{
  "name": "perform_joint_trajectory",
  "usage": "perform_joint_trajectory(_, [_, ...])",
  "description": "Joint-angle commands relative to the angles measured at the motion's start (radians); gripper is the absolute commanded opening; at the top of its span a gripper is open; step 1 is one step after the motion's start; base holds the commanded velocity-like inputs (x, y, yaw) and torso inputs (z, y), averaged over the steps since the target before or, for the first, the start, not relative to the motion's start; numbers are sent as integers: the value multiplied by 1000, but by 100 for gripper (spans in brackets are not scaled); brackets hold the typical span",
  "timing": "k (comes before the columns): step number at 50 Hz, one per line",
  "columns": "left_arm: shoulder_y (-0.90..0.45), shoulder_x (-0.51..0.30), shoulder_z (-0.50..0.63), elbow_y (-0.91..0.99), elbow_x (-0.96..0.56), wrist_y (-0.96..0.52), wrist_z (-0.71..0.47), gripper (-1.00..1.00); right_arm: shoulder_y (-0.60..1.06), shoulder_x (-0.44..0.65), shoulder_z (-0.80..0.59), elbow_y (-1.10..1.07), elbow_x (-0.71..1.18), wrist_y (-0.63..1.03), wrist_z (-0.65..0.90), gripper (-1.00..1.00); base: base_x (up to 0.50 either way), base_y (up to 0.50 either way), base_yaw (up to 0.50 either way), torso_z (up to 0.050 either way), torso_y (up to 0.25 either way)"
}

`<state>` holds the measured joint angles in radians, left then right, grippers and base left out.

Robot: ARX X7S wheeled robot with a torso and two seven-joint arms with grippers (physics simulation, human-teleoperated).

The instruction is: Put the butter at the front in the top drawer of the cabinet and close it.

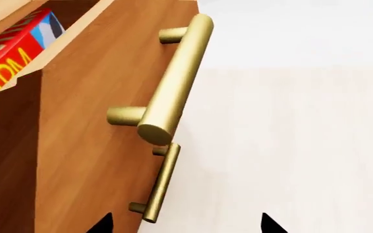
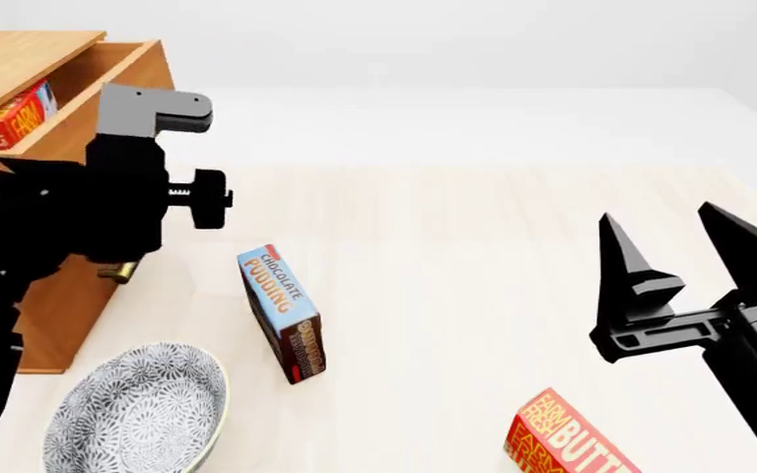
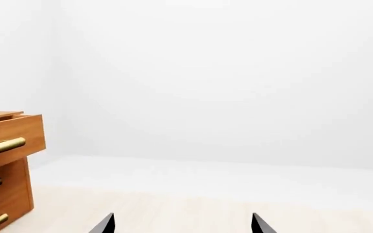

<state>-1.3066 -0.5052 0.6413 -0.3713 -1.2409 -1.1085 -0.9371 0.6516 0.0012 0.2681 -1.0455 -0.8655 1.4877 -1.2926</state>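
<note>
Left gripper [image 1: 186,224] shows only two spread tips; right gripper [image 2: 688,251] points up, jaws apart, empty.

The cabinet [image 2: 56,305] stands at the far left of the desk [image 2: 484,246]; its top drawer [image 2: 115,79] is pulled out, with one butter [image 2: 8,116] lying inside; the bowl [image 2: 135,409] sits in front of the cabinet; the pudding box [image 2: 283,313] stands right of the bowl; another butter carton [image 2: 566,439] lies near the front, further right.
</note>
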Motion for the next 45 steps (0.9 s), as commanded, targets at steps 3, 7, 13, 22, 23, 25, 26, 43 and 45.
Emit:
perform_joint_trajectory(3, [3,-14,-24,-90,-2,46,-54,100,-11,0,19,-1,41,-8,23,100,0,0,0,0,0])
perform_joint_trajectory(7, [2,-25,-17,-103,16,56,-50,100,-18,0,28,-1,70,-13,43,100,0,0,0,0,0])
perform_joint_trajectory(13, [-21,-45,-28,-140,36,78,-56,100,-22,0,29,-1,71,-14,44,100,0,0,0,0,0])
perform_joint_trajectory(22, [-63,-70,-31,-192,79,111,-65,100,-32,0,37,-1,103,-23,66,100,0,0,0,0,0])
perform_joint_trajectory(23, [-66,-73,-34,-197,81,115,-67,100,-30,0,29,-1,92,-19,61,100,0,0,0,0,0])
perform_joint_trajectory(25, [-74,-79,-37,-206,85,118,-69,100,-22,0,14,-1,63,-11,46,100,0,0,0,0,0])
perform_joint_trajectory(26, [-77,-81,-41,-212,85,121,-71,100,-20,0,9,-1,53,-8,41,100,0,0,0,0,0])
perform_joint_trajectory(43, [-120,-141,-15,-344,186,167,-102,100,-11,2,-15,0,21,-1,26,100,2,1,1,0,0])
perform_joint_trajectory(45, [-122,-148,-14,-358,196,175,-105,100,-14,1,-7,0,32,-6,30,100,9,7,6,0,0])
